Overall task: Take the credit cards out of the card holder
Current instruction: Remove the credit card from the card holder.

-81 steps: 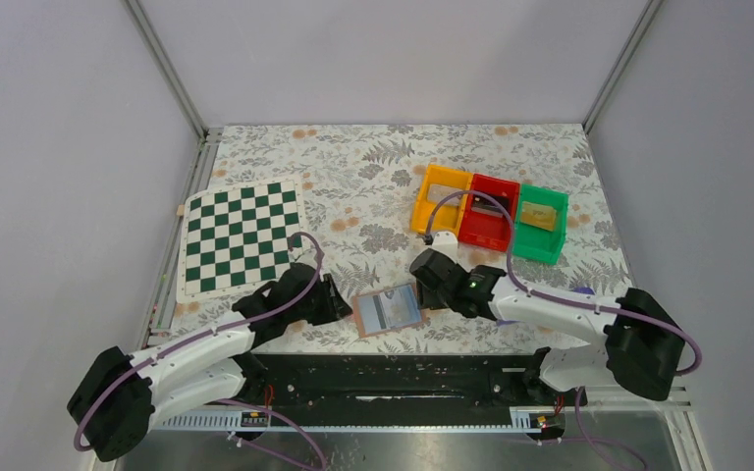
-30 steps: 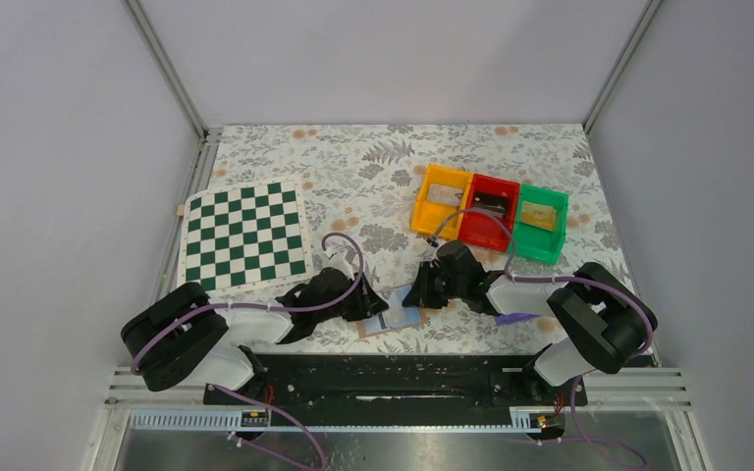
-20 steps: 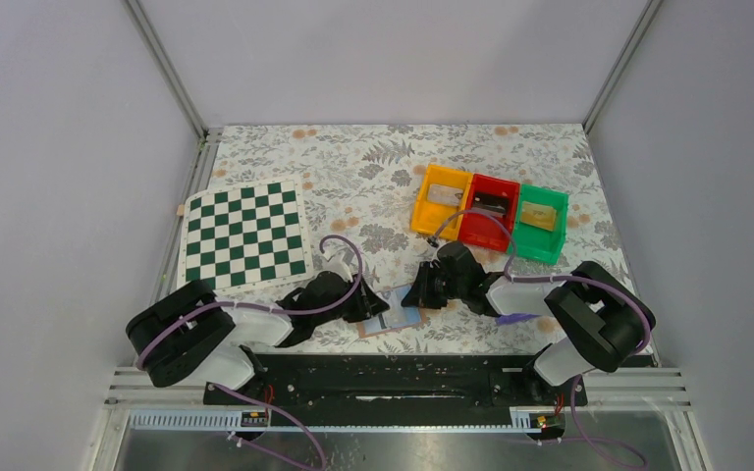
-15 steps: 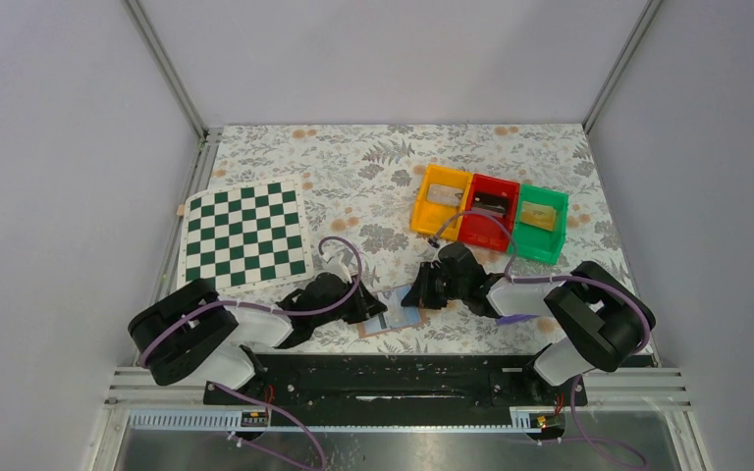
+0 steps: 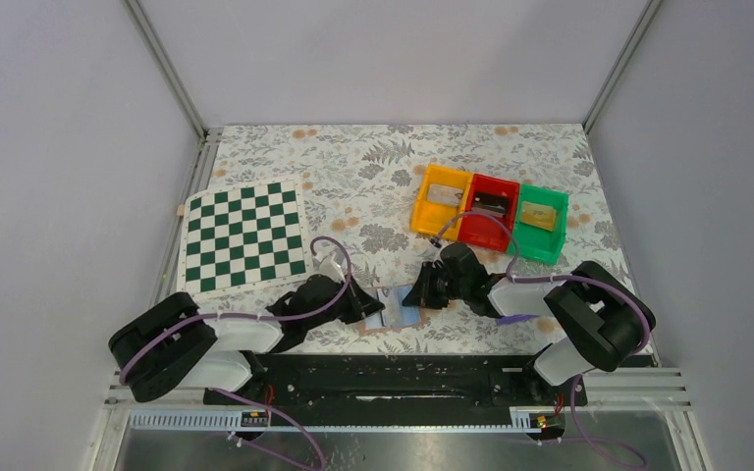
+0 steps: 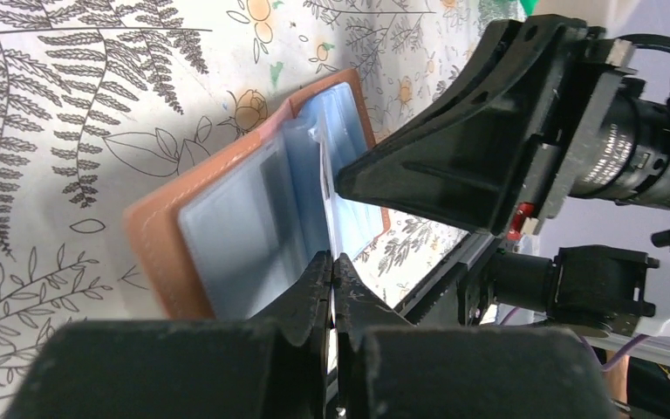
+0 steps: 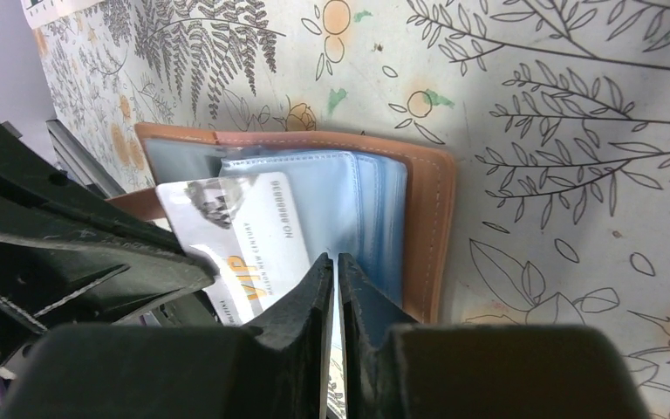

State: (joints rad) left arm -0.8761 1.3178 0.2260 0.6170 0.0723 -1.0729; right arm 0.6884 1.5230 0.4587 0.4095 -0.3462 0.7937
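Lying open near the tabletop's [image 5: 373,167] near edge, the card holder [image 5: 398,318] has its long axis running left to right between your arms. Your left fingers [image 6: 307,292] are together, clamped on a whitish card [image 7: 244,236] that sticks out toward them. Your right fingers [image 7: 368,301], nearly closed, pinch the blue sleeves. Open room lies farther back, with the chessboard [image 5: 243,238] and bins [image 5: 489,213] well apart.

Left pincer [image 6: 332,259] closed, right pincer [image 7: 333,260] pinched together
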